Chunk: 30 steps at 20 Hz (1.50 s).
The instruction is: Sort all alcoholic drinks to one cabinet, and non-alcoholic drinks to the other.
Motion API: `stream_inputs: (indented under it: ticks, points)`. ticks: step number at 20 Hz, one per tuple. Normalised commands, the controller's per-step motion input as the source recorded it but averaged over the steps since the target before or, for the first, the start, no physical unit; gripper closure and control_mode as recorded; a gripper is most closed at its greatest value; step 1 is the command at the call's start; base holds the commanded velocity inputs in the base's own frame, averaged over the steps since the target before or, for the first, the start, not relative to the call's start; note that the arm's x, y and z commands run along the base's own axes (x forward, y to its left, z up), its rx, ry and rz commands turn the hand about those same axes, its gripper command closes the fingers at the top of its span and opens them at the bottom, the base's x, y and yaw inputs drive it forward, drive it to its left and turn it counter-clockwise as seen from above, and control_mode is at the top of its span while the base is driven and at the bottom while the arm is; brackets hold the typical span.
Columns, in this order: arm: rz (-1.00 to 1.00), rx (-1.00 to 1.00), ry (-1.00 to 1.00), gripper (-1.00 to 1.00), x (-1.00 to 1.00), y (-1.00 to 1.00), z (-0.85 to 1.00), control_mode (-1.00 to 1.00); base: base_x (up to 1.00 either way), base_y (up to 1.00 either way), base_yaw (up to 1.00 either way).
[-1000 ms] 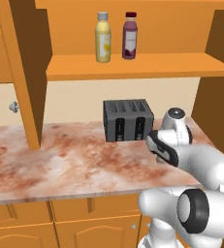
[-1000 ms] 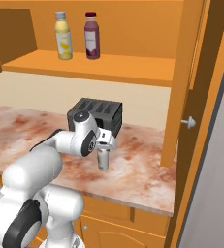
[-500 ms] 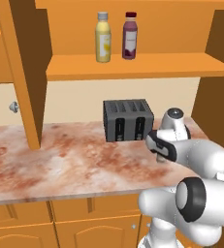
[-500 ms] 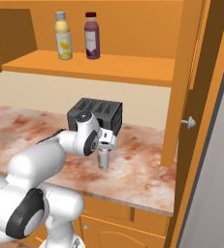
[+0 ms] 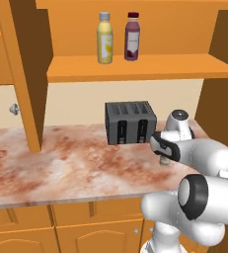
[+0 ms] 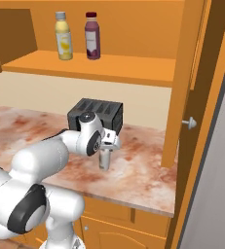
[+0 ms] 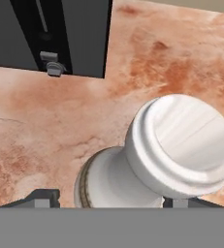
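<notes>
A pale whitish glass bottle (image 6: 104, 161) stands upright on the marbled counter just right of the toaster; it is one of the alcoholic drinks. My gripper (image 6: 106, 147) hangs straight over it. In the hand view its white cap (image 7: 181, 138) sits large between my fingertips (image 7: 41, 197), which straddle the neck with a small gap showing on the left side. From the left base view the hand (image 5: 166, 154) hides most of the bottle (image 5: 165, 162). The non-alcoholic drinks, a yellow bottle (image 5: 104, 38) and a purple bottle (image 5: 132, 37), stand side by side on the open cabinet shelf.
A black toaster (image 5: 129, 122) sits close behind and left of the bottle. The cabinet shelf (image 6: 128, 70) runs above the counter. An open cabinet door with a knob (image 6: 189, 122) stands at the right, and another door knob (image 5: 13, 108) is at the far left.
The hand stays over the pale bottle in the same place. Its fingers are still wide open around the neck.
</notes>
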Motion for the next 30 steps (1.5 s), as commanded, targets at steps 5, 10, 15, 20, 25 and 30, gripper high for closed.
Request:
stream_inputs:
  ticks: [5, 10, 15, 20, 25, 30]
  points:
    - [0.0, 0.0, 0.0, 1.0, 0.0, 0.02, 0.0, -1.0, 0.0, 0.0, 0.0]
    - [0.0, 0.0, 0.0, 1.0, -0.27, 0.13, 0.49, -1.0, 0.0, 0.0, 0.0]
    - [0.0, 0.0, 0.0, 1.0, -0.74, 0.12, 0.91, -1.0, 0.0, 0.0, 0.0]
    - [0.0, 0.01, 0.0, 1.0, -0.83, 0.08, 0.92, -1.0, 0.0, 0.0, 0.0]
    - [-0.04, 0.01, 0.0, 1.0, -0.62, 0.16, 0.78, -1.0, 0.0, 0.0, 0.0]
    - [-0.11, 0.07, 0.0, 1.0, -0.56, 0.18, 0.6, -1.0, 0.0, 0.0, 0.0]
